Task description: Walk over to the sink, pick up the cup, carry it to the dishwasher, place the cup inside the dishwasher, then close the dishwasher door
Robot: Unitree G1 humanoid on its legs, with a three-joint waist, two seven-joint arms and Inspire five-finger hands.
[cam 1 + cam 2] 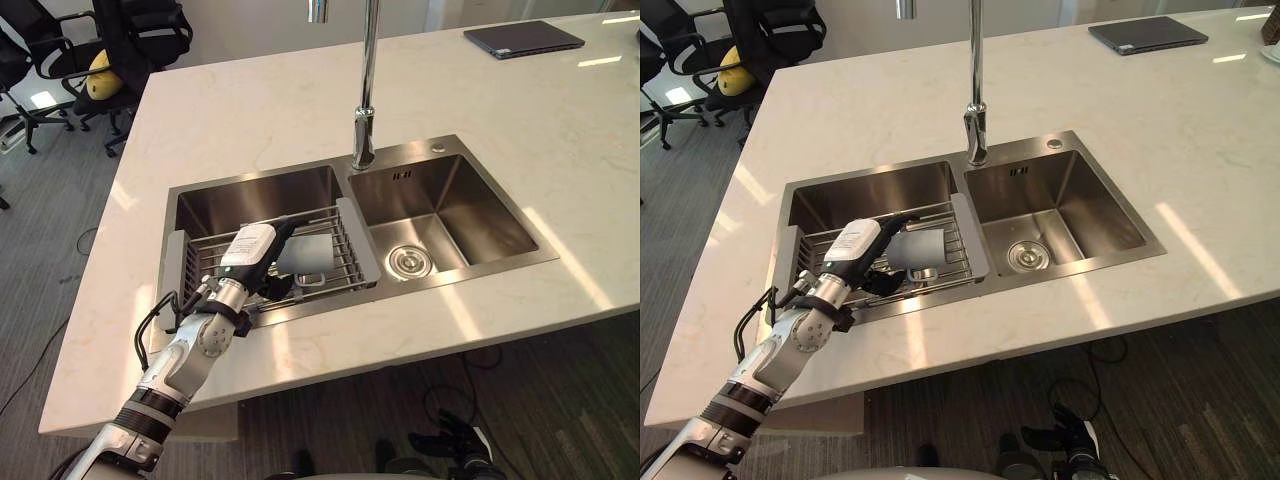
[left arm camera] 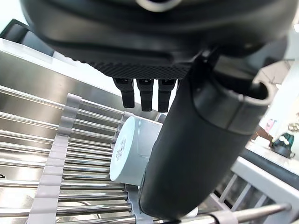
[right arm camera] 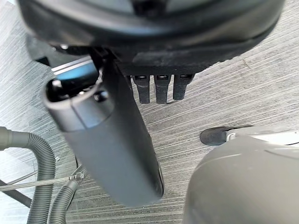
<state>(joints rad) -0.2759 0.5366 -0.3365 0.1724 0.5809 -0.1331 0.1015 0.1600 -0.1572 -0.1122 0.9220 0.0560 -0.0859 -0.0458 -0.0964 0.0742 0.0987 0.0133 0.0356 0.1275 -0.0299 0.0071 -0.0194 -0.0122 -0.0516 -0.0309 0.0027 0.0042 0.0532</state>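
The cup [image 1: 305, 257] is pale grey-blue. The worktop [image 1: 250, 110] is cream with faint veins. The sink [image 1: 465, 215] is silver steel. At one o'clock, the laptop [image 1: 523, 38] is dark grey.

Place: an office kitchenette, with a kitchen island standing in an open workspace.
Kitchen signs: a pale stone counter [image 1: 300, 110] holds a double-basin steel sink [image 1: 450, 200], a tall chrome faucet [image 1: 368, 80] and a wire rack [image 1: 358, 240] across the left basin.
Office signs: black office chairs [image 1: 150, 30] on castors stand beyond the counter; a closed laptop [image 1: 523, 38] lies at its far right.
Ground: the floor [image 1: 60, 260] is grey and looks like carpet.
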